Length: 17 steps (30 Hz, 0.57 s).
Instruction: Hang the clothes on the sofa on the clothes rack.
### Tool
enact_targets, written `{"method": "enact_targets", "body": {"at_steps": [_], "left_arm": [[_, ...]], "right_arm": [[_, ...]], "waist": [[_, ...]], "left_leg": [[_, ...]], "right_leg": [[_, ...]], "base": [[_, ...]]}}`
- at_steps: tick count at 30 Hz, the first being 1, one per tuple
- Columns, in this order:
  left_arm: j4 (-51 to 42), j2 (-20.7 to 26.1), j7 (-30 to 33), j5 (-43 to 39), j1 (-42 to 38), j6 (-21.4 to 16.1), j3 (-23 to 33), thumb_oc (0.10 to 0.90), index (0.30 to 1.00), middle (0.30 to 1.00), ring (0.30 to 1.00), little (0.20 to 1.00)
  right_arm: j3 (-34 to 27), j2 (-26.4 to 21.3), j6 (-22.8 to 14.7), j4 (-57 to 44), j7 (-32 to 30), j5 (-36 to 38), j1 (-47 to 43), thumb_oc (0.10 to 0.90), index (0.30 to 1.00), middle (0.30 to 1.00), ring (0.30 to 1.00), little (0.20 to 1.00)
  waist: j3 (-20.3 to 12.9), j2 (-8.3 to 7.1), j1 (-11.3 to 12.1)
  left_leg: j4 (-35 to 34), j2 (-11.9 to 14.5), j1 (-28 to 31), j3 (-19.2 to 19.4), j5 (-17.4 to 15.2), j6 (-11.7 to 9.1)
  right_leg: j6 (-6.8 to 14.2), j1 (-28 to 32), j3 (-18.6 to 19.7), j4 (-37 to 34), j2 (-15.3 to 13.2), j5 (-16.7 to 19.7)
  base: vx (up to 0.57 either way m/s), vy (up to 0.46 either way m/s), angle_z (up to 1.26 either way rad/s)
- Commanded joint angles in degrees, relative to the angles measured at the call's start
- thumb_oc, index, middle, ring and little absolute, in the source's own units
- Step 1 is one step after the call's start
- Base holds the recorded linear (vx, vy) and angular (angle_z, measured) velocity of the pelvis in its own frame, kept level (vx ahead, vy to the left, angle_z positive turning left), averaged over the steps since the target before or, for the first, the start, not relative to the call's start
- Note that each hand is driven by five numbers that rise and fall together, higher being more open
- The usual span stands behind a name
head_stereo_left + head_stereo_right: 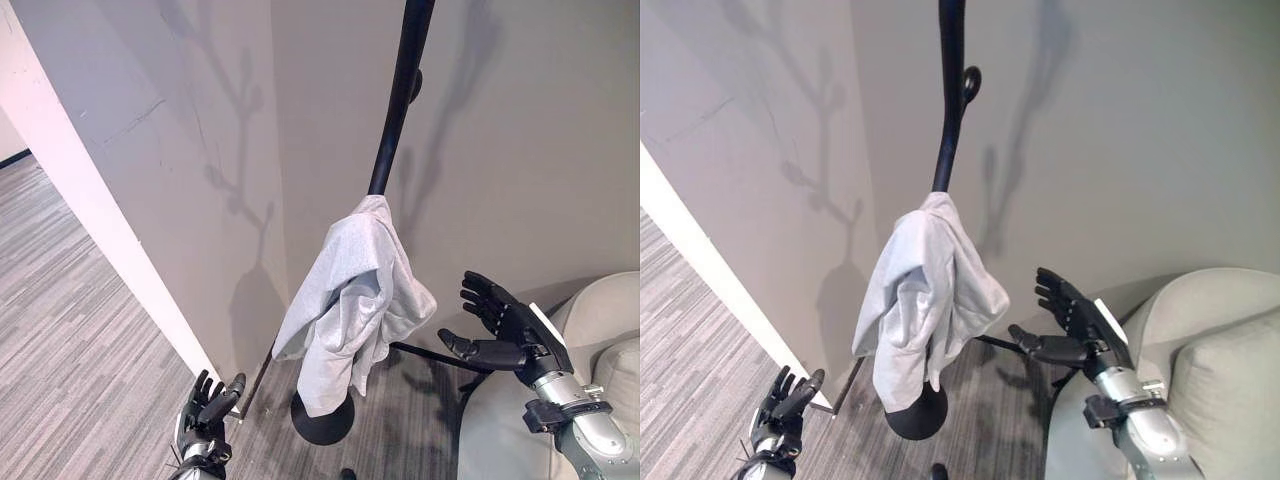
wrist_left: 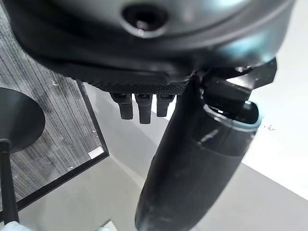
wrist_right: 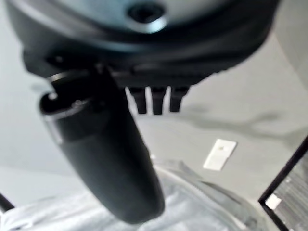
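Observation:
A light grey garment [image 1: 352, 310] hangs draped on the black clothes rack pole [image 1: 398, 100], reaching down toward the round black base [image 1: 322, 425]. My right hand [image 1: 505, 330] is open just right of the cloth, fingers spread, thumb pointing at it, not touching it. In the right wrist view the garment [image 3: 202, 211] lies past the straight fingers [image 3: 156, 98]. My left hand [image 1: 208, 415] hangs low by the wall corner, open and holding nothing.
The rack stands in a corner of beige walls [image 1: 200, 200]. A pale sofa [image 1: 1200, 340] with a cushion is at the right. A white wall edge [image 1: 90, 220] runs down the left, with grey striped carpet [image 1: 70, 340] beyond it.

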Motion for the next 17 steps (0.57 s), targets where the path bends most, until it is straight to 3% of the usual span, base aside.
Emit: {"method": "enact_targets", "body": {"at_steps": [1,5,8,17], "left_arm": [[33.57,-0.67,-3.72,0.13,-4.97,4.12,2.23,0.8,0.9,0.9,0.9,0.9],[35.61,-0.74,-3.27,2.2,-6.41,4.46,0.44,0.8,0.9,0.9,0.9,0.9],[40.34,-0.46,-3.39,6.33,-9.01,4.67,-1.13,0.8,0.9,0.9,0.9,0.9],[42.4,-0.97,-4.07,8.38,-10.34,4.91,-2.26,0.8,0.9,0.9,0.9,0.9]], "right_arm": [[-3.93,36.04,5.6,58.79,-2.96,41.94,-12.2,0.8,0.9,0.9,0.9,0.9],[-6.43,37.79,10.61,73.91,-5.32,42.83,-14.66,0.8,0.9,0.9,0.9,0.9],[-6.96,37.0,11.58,82.05,-5.41,38.35,-16.55,0.8,0.9,0.9,0.9,0.9],[-7.46,35.25,10.76,84.51,-6.18,33.75,-18.31,0.8,0.9,0.9,0.9,0.9]], "waist": [[-2.01,-1.48,2.73],[-1.84,-1.3,3.43],[-1.85,-1.11,3.49],[-2.24,-0.61,3.35]], "left_leg": [[0.47,-0.27,1.15,-0.87,-2.8,-0.68],[0.47,-0.39,0.68,-1.88,-2.57,-0.71],[0.47,-0.43,0.37,-2.48,-2.33,-0.67],[0.47,-0.36,0.3,-3.22,-2.31,-0.71]], "right_leg": [[4.51,5.43,-0.63,0.73,-3.91,-6.86],[4.33,5.47,-1.12,0.73,-3.94,-7.11],[4.2,5.61,-1.57,0.74,-4.02,-7.21],[3.97,6.06,-2.16,0.74,-4.02,-7.57]], "base": [[0.09,0.05,0.12],[0.01,0.023,0.16],[0.01,0.007,0.19],[0.0,0.002,0.06]]}}
